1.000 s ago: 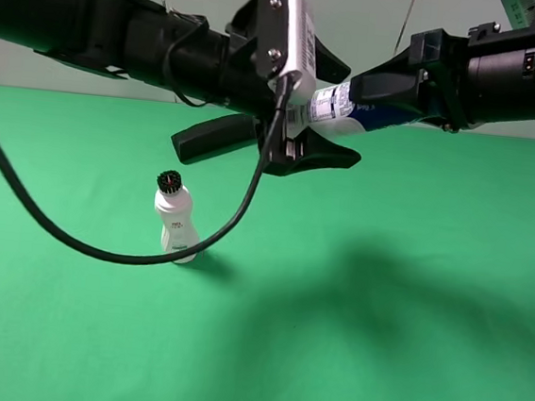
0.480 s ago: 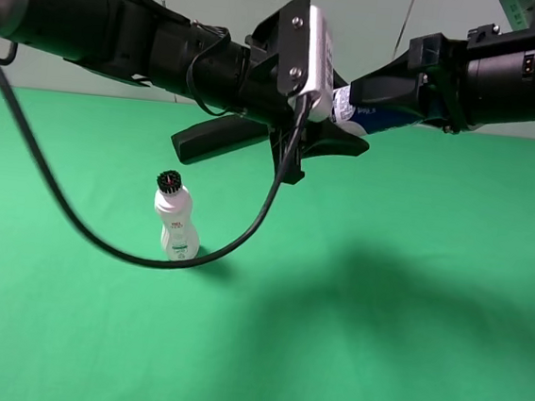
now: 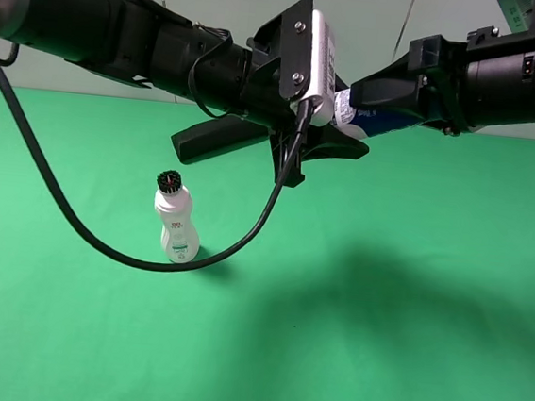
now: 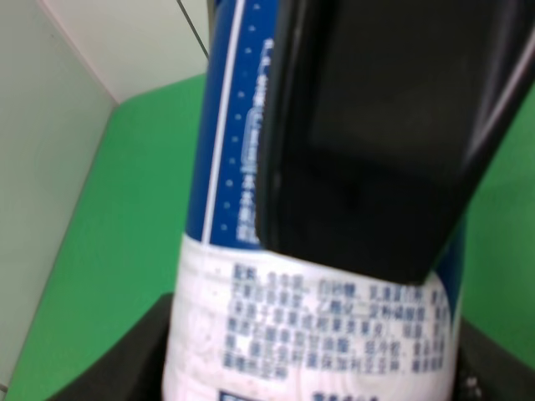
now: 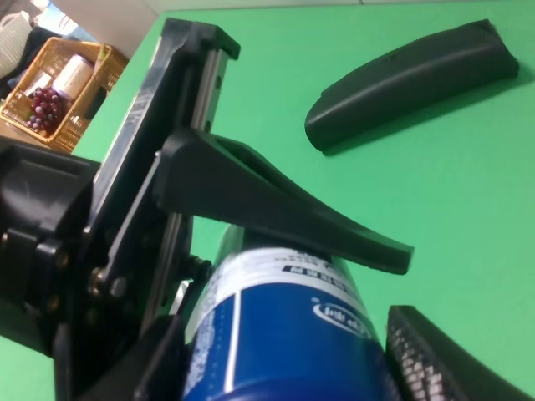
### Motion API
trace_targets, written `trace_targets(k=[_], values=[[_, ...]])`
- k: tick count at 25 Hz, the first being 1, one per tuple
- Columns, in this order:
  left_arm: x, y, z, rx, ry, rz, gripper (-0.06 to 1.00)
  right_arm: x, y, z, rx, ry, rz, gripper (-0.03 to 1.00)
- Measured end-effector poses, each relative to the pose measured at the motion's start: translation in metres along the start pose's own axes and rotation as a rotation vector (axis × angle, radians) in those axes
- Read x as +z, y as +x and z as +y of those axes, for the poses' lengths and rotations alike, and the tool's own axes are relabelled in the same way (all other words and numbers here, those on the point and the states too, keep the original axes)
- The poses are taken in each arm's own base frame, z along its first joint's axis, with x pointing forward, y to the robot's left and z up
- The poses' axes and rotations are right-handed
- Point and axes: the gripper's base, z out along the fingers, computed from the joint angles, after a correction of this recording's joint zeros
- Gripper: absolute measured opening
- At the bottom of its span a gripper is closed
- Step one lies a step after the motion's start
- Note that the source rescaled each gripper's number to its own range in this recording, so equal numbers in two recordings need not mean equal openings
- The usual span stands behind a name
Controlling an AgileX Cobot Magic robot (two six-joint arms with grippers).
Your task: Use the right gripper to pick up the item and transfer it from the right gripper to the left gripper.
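Down on the green table (image 3: 405, 346) a white bottle (image 3: 177, 225) stands in front of a long black object. Above them, I see the right gripper (image 3: 367, 104) clamped on the blue bottle (image 3: 349, 123) in mid-air, and the left gripper (image 3: 272, 149) now closed on that bottle too.

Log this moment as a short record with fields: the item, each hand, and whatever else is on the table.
item: blue-and-white bottle, in the air, roughly level
right hand: shut on the bottle
left hand: nearly closed, gripping the bottle's free end
handover: not yet done
also present: small white bottle with a black brush top, upright on the green table; long black object lying behind it
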Motion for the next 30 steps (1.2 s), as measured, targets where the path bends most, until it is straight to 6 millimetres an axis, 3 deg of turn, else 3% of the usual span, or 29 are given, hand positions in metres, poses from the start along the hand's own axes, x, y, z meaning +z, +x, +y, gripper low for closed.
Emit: trace_targets(k=[7,9,11,12,14,19,30], values=[[0.000,0.000,0.000,-0.003,-0.001,-0.001,0.07,0.000,-0.001,0.000,0.027,-0.001,-0.006,0.01],[0.000,0.000,0.001,-0.017,-0.006,-0.001,0.00,0.000,-0.003,0.000,0.062,-0.005,-0.028,0.22],[0.001,0.003,0.001,-0.020,-0.012,0.015,0.01,-0.001,-0.005,0.000,0.077,0.001,-0.050,0.65],[0.002,0.004,0.001,-0.022,-0.014,0.020,0.01,-0.001,-0.005,0.000,0.079,0.005,-0.054,0.79],[0.002,0.005,0.001,-0.027,-0.016,0.026,0.01,-0.001,-0.006,-0.001,0.083,0.016,-0.067,0.92],[0.002,0.005,0.001,-0.029,-0.016,0.026,0.01,-0.008,-0.012,0.001,0.072,0.042,-0.119,0.99],[0.002,0.005,0.001,-0.029,-0.017,0.026,0.01,-0.048,-0.022,0.014,-0.023,0.168,-0.273,1.00]])
